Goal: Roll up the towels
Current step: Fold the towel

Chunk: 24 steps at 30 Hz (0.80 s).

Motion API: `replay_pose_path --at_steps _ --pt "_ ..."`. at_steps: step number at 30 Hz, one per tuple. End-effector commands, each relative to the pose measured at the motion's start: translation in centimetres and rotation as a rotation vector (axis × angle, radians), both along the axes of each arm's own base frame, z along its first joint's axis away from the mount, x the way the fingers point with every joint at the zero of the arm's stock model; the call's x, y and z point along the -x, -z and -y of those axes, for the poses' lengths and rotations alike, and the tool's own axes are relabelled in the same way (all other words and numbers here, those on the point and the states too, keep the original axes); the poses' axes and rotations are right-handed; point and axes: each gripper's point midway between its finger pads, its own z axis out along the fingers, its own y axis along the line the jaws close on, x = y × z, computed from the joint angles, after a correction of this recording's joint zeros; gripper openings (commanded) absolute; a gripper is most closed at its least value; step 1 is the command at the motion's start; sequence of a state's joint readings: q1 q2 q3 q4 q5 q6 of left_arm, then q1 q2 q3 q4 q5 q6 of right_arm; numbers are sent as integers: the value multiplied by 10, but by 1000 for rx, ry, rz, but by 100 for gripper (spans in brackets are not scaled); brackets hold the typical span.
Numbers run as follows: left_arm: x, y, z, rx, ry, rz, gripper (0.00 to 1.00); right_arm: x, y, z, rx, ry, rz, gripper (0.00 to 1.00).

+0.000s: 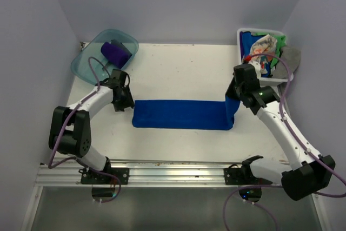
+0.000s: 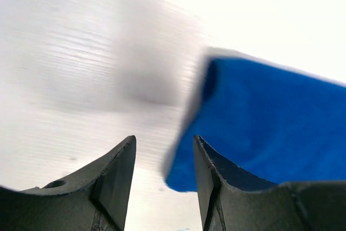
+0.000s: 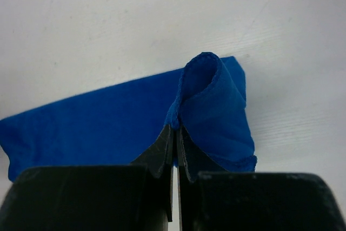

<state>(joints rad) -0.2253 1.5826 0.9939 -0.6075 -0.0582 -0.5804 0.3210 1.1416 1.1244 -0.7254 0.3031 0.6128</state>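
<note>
A royal blue towel [image 1: 178, 114] lies folded in a long strip across the middle of the table. My right gripper [image 1: 233, 97] is shut on its right end and lifts that end off the table; the wrist view shows the pinched blue edge [image 3: 208, 98] curling over the jaws. My left gripper [image 1: 127, 102] is open and empty just left of the strip's left end [image 2: 270, 123], low over the table. A rolled purple towel [image 1: 115, 52] sits in the teal tub [image 1: 86, 63]. Several more towels, cream, green and grey, are heaped in the white basket [image 1: 243, 35].
The teal tub stands at the back left corner, close behind my left arm. The white basket stands at the back right, close behind my right arm. Walls close in the table on the left, back and right. A metal rail [image 1: 173, 172] runs along the near edge.
</note>
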Motion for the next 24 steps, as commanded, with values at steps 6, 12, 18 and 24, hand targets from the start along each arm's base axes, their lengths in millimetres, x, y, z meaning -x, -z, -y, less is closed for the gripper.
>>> replay_pose_path --at_steps 6,12,18,24 --pt "16 22 -20 13 -25 -53 49 -22 -18 -102 -27 -178 64 0" --pt "21 29 -11 63 -20 -66 49 -27 -6 -180 -18 -329 46 0" --pt "27 39 -10 68 -23 -96 48 -29 20 -250 -26 -446 9 0" --pt "29 41 -11 67 -41 -96 48 -30 28 -303 -49 -527 -1 0"
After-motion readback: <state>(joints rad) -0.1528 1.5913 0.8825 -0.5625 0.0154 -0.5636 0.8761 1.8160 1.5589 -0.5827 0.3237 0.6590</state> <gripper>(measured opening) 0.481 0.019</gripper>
